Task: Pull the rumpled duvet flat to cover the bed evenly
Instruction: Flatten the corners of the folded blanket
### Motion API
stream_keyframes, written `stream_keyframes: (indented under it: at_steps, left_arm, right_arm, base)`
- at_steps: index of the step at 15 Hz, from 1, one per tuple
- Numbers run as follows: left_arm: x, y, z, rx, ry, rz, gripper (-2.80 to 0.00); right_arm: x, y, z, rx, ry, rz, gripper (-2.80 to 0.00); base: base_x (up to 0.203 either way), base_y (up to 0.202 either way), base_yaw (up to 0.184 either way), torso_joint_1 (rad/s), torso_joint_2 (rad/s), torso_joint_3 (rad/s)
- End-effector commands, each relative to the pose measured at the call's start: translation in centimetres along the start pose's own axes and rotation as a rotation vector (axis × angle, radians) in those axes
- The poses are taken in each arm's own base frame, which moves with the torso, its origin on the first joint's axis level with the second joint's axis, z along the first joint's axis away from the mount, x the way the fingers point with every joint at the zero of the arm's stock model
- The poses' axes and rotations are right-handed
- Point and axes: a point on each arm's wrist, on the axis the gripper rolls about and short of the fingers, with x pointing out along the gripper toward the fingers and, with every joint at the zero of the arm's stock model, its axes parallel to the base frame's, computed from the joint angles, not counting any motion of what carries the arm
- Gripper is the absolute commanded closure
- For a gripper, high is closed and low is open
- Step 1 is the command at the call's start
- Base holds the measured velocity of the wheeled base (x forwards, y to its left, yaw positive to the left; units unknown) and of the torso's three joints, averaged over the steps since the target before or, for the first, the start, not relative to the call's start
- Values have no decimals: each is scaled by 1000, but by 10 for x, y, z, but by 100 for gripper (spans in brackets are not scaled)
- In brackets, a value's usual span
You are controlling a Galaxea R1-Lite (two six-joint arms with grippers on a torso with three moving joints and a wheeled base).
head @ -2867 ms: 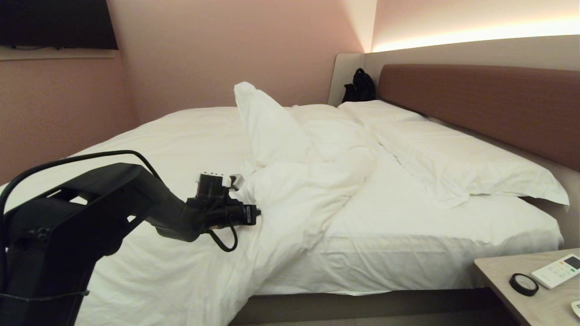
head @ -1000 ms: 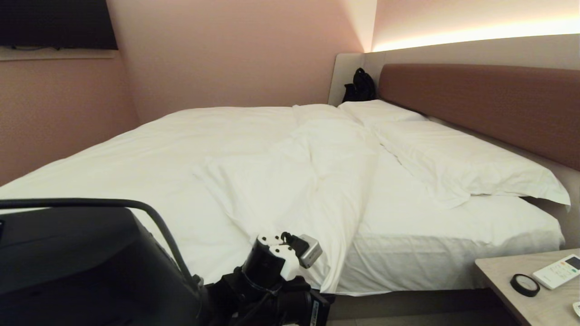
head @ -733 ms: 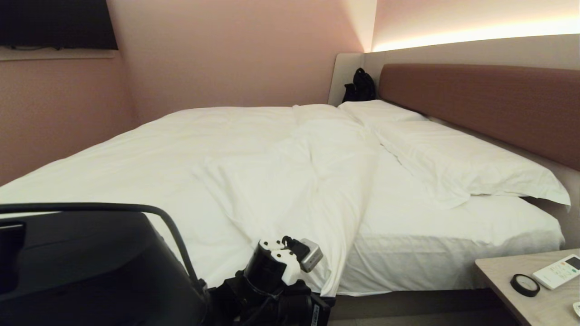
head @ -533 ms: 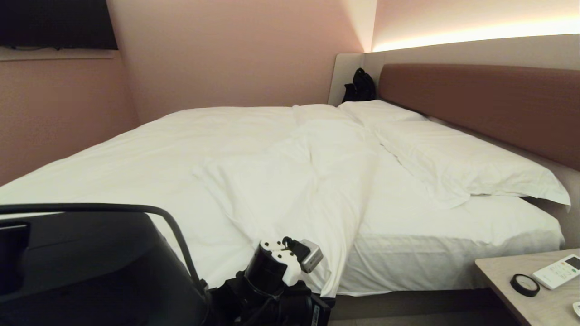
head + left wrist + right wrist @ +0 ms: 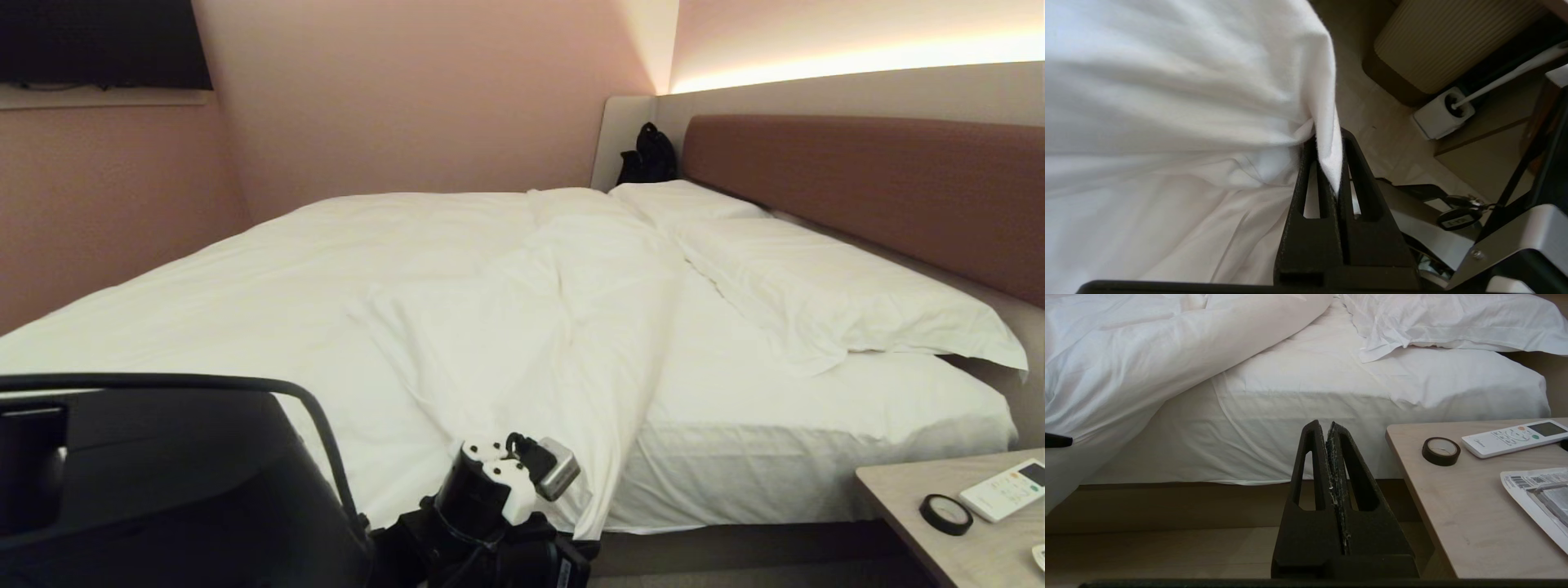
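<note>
Progress: by the look of it, most of the spreading is done; the duvet [image 5: 392, 310] lies broadly across the bed [image 5: 816, 457], with its near corner drawn over the mattress edge.
Left to do: a ridge of folds runs away from the left gripper [image 5: 1327, 143] toward the pillows [image 5: 833, 294], and the strip of sheet on the pillow side of that ridge is bare; I judge it needs further pulling toward the headboard [image 5: 882, 196].
Left gripper: low at the bed's near edge, jaws clamped on the duvet's corner hem, which is pinched between the fingers and bunches just beyond them.
Right gripper [image 5: 1327, 428]: parked low beside the bedside table [image 5: 1453, 506], facing the mattress side, jaws closed on nothing.
Duvet's look: thick, white, soft creases; smooth on the far side from the left gripper, rumpled nearer it, hanging over the edge.
Duvet's place: on the bed, directly ahead of the left gripper and touching it.
</note>
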Motion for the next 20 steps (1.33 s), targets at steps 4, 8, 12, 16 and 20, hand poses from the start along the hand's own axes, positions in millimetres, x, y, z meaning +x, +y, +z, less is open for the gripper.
stream_keyframes:
  at_steps: [4,8,12,16,20]
  left_arm:
    - [0,4,-11,-7,29,60,0]
    - [5,6,-12,-3,22,61,-280]
    - [0,4,-11,3,-4,59,-280]
    - [-10,12,3,-15,-83,160,-280]
    - [-40,49,36,-57,-246,269,-280]
  right_arm:
    - [0,0,0,-1,1,0,0]
    - [0,0,0,0,1,-1,0]
    - [0,0,0,-2,1,0,0]
    - [0,0,0,0,1,0,0]
    - [0,0,0,-1,1,-2,0]
  base:
    - [0,0,0,0,0,0]
    - [0,0,0,0,0,0]
    - [0,0,0,0,0,0]
    - [0,0,0,0,0,0]
    - [0,0,0,0,0,0]
